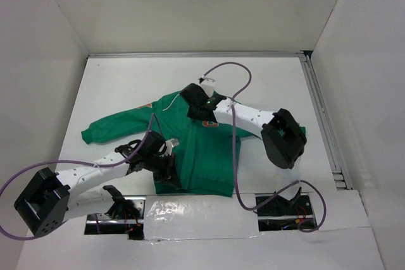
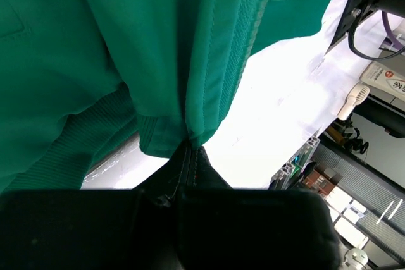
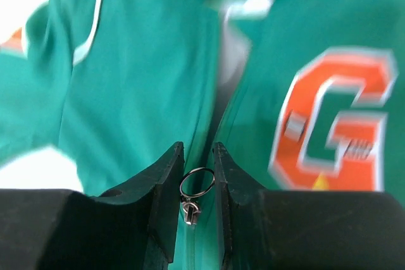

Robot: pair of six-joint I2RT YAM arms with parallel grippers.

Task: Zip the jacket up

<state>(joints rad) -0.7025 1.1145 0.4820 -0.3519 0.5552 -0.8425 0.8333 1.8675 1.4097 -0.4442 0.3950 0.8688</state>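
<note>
The green jacket [image 1: 202, 156] lies flat on the white table with its collar toward the far side and its orange "G" patch [image 3: 335, 118] on the chest. My left gripper [image 1: 168, 157] is at the ribbed hem; in the left wrist view it [image 2: 192, 151] is shut on the hem's bottom edge at the foot of the zipper line. My right gripper [image 1: 202, 107] is over the chest. In the right wrist view it [image 3: 197, 150] holds the small metal ring of the zipper pull [image 3: 197, 183], which touches both fingers. The jacket front above the pull is parted.
The left sleeve [image 1: 107, 129] stretches out to the left. A purple cable [image 1: 237, 71] loops over the collar area. A shiny foil strip [image 1: 190, 210] runs along the near edge between the arm bases. An aluminium rail [image 1: 323, 124] and white walls bound the table.
</note>
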